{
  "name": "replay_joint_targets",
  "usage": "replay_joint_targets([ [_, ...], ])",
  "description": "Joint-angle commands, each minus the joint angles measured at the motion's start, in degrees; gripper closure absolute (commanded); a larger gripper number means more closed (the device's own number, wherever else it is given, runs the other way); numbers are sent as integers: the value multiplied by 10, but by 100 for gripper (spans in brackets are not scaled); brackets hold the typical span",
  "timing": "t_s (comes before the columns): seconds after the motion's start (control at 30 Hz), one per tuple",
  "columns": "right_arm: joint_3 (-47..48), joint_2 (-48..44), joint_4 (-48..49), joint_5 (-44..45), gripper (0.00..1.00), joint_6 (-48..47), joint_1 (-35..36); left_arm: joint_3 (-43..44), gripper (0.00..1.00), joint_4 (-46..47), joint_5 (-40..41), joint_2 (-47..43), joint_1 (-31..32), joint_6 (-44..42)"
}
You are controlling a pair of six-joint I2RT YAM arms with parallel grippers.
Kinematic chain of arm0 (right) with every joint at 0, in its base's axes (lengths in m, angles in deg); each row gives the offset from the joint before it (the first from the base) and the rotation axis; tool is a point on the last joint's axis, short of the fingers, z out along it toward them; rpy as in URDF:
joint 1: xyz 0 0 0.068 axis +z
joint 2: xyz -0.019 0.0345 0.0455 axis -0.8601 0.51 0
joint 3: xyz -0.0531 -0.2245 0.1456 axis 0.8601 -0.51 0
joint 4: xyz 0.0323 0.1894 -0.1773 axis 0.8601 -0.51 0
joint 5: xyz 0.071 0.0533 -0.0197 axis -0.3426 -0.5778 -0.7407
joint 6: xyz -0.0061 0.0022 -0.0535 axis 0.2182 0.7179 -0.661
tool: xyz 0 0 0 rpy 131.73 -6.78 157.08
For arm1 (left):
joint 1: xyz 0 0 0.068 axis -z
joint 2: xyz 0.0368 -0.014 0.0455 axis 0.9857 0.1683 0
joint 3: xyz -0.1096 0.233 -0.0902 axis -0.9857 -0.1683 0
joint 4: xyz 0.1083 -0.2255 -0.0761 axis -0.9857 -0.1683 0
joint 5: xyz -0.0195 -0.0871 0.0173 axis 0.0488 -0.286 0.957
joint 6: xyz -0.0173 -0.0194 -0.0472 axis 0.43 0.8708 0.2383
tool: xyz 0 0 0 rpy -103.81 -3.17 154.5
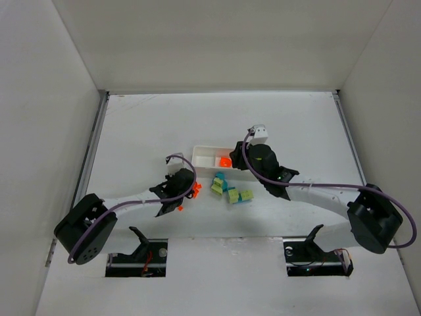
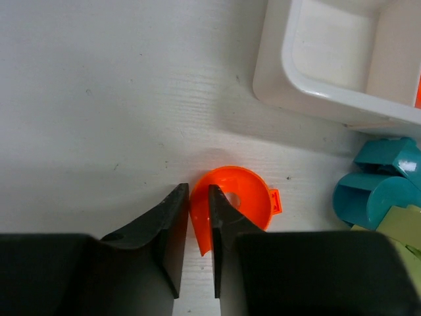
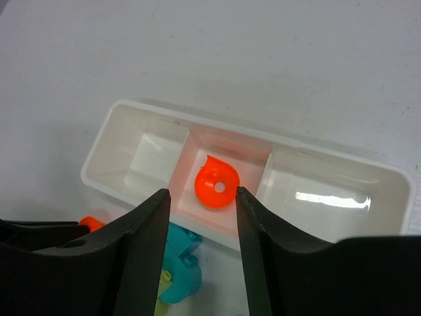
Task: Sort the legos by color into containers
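The white tray lies at mid-table; the right arm covers its right end. One orange-red lego lies in its middle compartment. My right gripper is open and empty, hovering over that compartment; in the top view it is at the tray's right part. My left gripper is shut on the wall of a round orange-red lego resting on the table just below-left of the tray; in the top view it is beside that lego. The tray's two outer compartments look empty.
Cyan-blue legos and yellow-green legos cluster on the table just in front of the tray, also in the left wrist view and the right wrist view. A small orange-red piece lies by the left arm. White walls enclose the table.
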Motion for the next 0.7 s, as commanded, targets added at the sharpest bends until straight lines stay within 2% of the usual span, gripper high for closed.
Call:
replay_joint_targets([
  [0.0,-5,-16,33,1,50,0,6,-10,87,34,11,0,-5,3],
  [0.13,-11,-30,33,1,49,3,6,-14,94,38,13,-24,-7,2],
  [0.43,-42,-77,46,-14,49,24,-27,38,95,-22,50,-182,15,-14],
  [0.53,-49,-86,46,-14,49,31,-38,74,95,-14,45,-183,28,-18],
  [0.67,-60,-103,47,-13,49,45,-58,133,95,31,23,-108,36,-37],
])
